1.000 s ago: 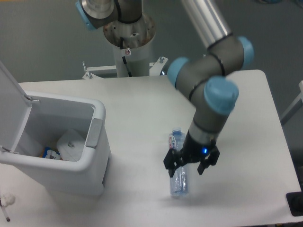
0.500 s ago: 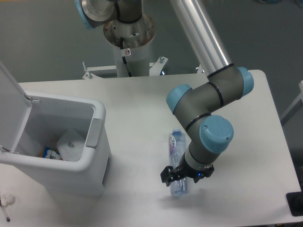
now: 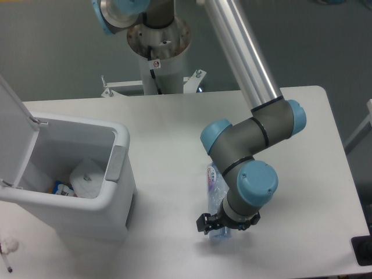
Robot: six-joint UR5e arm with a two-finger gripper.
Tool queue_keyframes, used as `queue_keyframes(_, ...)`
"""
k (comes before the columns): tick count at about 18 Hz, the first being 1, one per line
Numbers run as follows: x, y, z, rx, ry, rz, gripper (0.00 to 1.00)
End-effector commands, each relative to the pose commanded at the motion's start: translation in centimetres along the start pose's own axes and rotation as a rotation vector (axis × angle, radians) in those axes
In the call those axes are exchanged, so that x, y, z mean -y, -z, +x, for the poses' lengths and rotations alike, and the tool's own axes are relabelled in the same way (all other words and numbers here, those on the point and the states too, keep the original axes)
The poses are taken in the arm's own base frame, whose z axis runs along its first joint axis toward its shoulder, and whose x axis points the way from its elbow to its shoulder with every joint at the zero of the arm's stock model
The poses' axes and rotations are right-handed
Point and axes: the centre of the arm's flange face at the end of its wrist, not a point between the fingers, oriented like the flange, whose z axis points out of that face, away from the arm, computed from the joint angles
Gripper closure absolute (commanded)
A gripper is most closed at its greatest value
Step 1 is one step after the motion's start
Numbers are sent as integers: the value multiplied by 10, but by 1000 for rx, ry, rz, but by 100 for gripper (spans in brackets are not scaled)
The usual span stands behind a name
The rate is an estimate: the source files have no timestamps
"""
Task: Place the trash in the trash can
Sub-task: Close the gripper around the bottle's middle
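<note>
White bin (image 3: 119, 174) stands open at the tabletop's (image 3: 168, 128) left. Arm (image 3: 244, 157) has dropped lower over the bottle (image 3: 216, 187), lying mid-tabletop; gripper (image 3: 221, 225) now straddles its lower end. The fingers have not closed. Grasp looks imminent.

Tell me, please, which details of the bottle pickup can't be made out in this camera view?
- Bottle: lower half covered by the arm.
- Trash can contents: too small to identify.
- Lid: cut off by the left edge.
</note>
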Motion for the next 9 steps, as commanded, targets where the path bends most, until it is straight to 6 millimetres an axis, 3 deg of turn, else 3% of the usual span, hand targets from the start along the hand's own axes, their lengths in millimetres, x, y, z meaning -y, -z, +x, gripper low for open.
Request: queue_keyframes(9,2,11,2,3,9,13,72)
